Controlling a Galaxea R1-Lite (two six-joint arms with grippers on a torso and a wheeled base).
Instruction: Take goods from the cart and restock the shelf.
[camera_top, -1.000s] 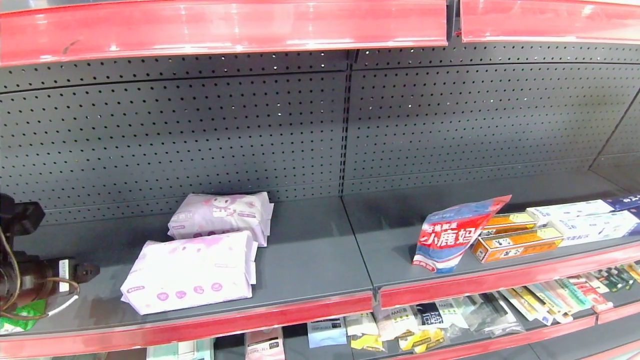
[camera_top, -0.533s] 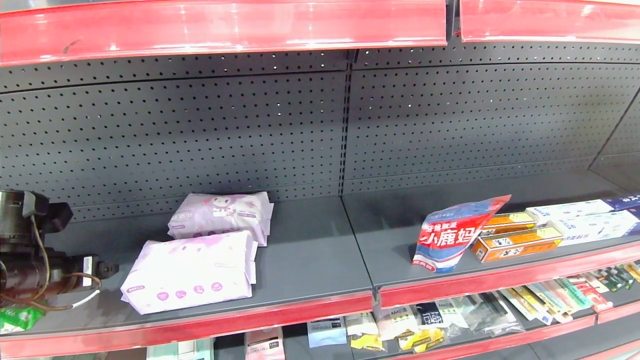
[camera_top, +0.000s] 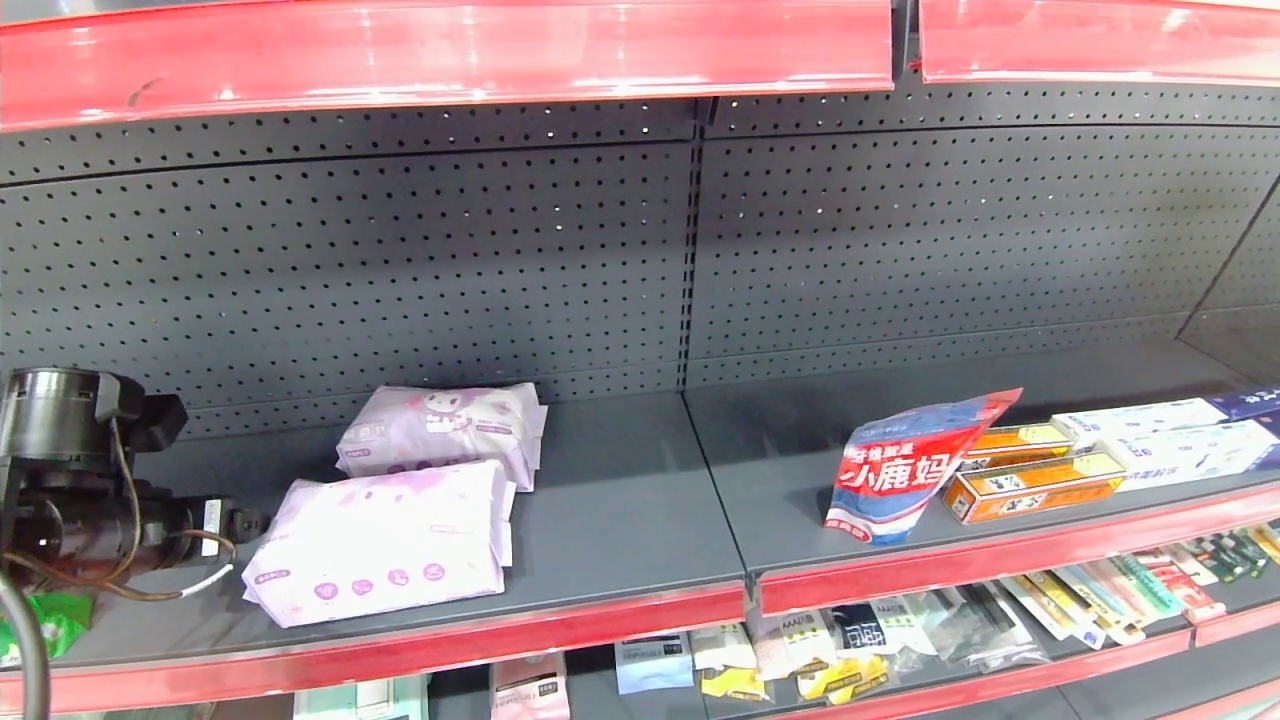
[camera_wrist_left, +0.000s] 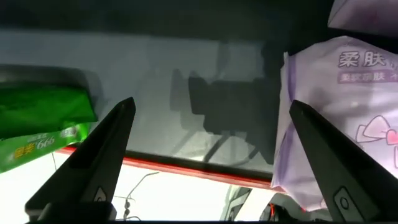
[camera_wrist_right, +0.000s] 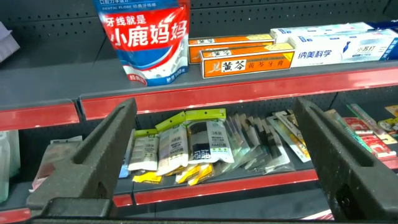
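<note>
Currently L gripper (camera_wrist_left: 211, 106) gapes empty just beside front tissue pack (camera_top: 385, 540), green packet (camera_wrist_left: 43, 124) opposite. R gripper (camera_wrist_right: 216, 102) released too, empty.

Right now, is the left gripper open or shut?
Open: the left gripper has its fingers wide apart, holding nothing, beside the purple tissue pack.

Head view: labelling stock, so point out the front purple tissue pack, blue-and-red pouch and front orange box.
front purple tissue pack (camera_top: 380, 545), head view, middle of top face
blue-and-red pouch (camera_top: 905, 470), head view, centre of printed front
front orange box (camera_top: 1035, 476), head view, middle of top face
</note>
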